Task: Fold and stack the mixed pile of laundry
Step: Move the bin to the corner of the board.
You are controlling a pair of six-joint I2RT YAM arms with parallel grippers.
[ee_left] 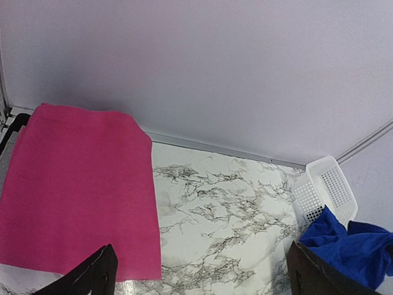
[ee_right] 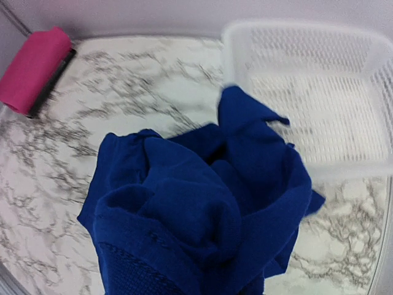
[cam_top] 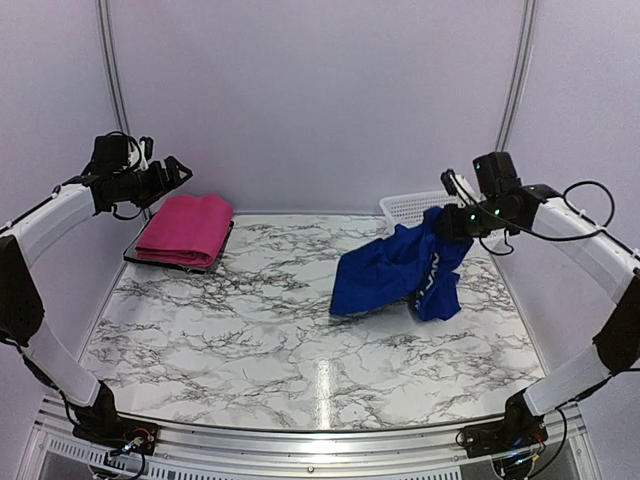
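Note:
The magenta-pink garment (cam_top: pixel 185 230) lies folded on a dark tray (cam_top: pixel 133 257) at the back left; it fills the left of the left wrist view (ee_left: pixel 73 190). My left gripper (cam_top: pixel 170 175) hovers above and just left of it, open and empty, with the dark fingertips (ee_left: pixel 98 273) far apart. The royal blue garment (cam_top: pixel 395 270) hangs bunched from my right gripper (cam_top: pixel 447 222), which is shut on its top; its lower edge drapes onto the table. In the right wrist view the blue cloth (ee_right: pixel 202 209) hides the fingers.
A white mesh basket (cam_top: pixel 410 207) stands at the back right, just behind the hanging blue cloth (ee_left: pixel 350 252). Aluminium posts and white walls close in the back and sides. The marble table (cam_top: pixel 250 330) runs to a metal rail at the near edge.

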